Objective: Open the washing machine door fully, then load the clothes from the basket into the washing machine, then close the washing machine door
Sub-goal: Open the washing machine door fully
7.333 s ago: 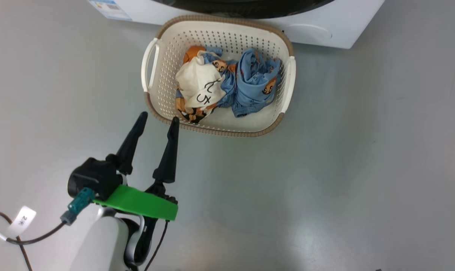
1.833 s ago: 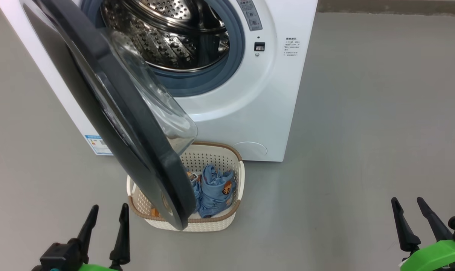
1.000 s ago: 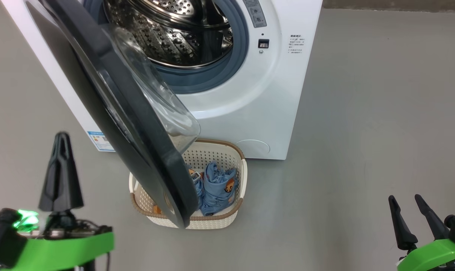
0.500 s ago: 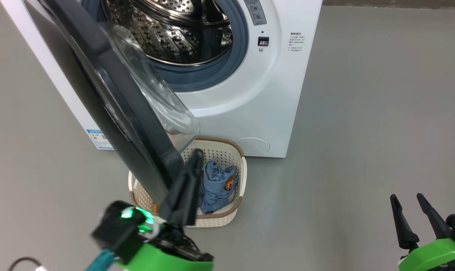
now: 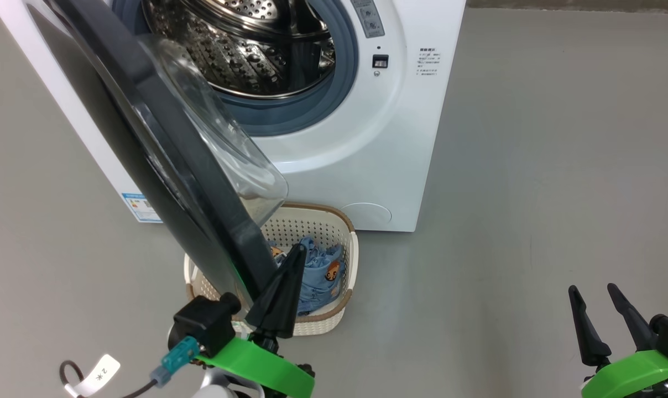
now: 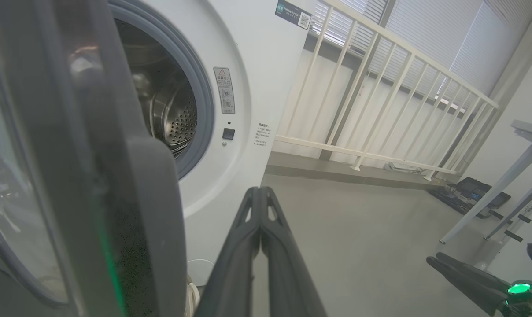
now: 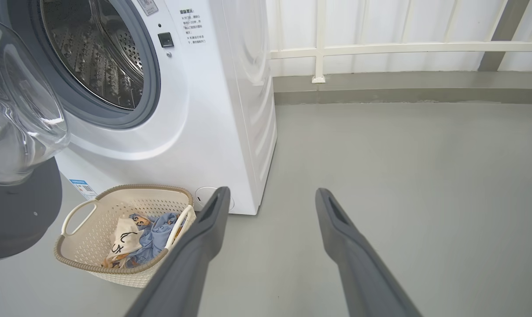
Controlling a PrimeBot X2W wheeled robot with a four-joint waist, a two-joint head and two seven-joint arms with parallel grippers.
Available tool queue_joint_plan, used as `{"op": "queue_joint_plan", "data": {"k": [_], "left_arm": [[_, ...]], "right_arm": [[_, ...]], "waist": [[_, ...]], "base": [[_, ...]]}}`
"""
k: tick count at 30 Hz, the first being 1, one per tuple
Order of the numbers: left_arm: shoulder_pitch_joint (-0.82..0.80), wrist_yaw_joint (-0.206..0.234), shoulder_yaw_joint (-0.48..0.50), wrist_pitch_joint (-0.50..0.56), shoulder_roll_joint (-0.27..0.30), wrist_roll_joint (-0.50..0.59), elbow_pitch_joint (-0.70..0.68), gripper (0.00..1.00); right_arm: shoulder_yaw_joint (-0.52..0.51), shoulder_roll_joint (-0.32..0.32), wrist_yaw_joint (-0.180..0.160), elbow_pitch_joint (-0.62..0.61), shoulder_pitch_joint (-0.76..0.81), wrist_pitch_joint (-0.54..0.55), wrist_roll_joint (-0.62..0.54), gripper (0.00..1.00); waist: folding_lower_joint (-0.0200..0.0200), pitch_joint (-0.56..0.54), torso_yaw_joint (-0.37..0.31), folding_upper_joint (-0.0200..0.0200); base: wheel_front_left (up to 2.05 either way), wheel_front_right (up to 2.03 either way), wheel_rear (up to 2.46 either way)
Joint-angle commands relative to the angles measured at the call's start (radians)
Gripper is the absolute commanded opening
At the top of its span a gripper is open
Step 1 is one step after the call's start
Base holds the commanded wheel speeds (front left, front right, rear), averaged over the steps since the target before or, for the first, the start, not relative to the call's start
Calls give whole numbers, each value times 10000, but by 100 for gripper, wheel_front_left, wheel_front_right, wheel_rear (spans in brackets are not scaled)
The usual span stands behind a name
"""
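Left gripper (image 5: 297,250): fingers pressed together, nothing between them. The tips sit just beside the inner face of the washing machine door (image 5: 229,243), which stands half swung on their left. We cannot tell if tip and rim touch.

Our reading is that the door-opening step is unfinished. We would lay the shut fingers on the black rim and push leftward in a slow arc, keeping off the glass.

The basket (image 5: 312,228) with the clothes (image 5: 325,271) lies just beyond the tips, under the door's edge, with the washing machine (image 5: 367,143) ahead.

Right gripper (image 5: 591,287): spread wide, empty, well apart to the right over bare floor (image 5: 533,193), where there is ample room.
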Motion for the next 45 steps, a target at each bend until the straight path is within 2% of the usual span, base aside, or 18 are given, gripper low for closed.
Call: {"op": "queue_joint_plan", "data": {"k": [1, 21, 31, 45], "left_arm": [[-451, 8, 350, -55, 55, -113, -65, 0], [-640, -155, 1241, -55, 55, -463, 1176, 0], [-239, -188, 1717, -55, 55, -327, 1075, 0], [702, -90, 2132, -55, 55, 184, 471, 0]], "right_arm": [[223, -140, 16, -252, -76, -120, -66, 100], [253, -191, 16, -337, -167, -120, -23, 100], [230, -254, 16, -432, -162, -120, -24, 100], [250, -333, 16, -475, -76, -120, 7, 100]], "waist": [[0, -11, -7, 0], [0, 68, 165, 0], [0, 79, 521, 0], [0, 36, 1399, 0]], "base": [[0, 0, 0], [0, 0, 0], [0, 0, 0], [0, 0, 0]]}}
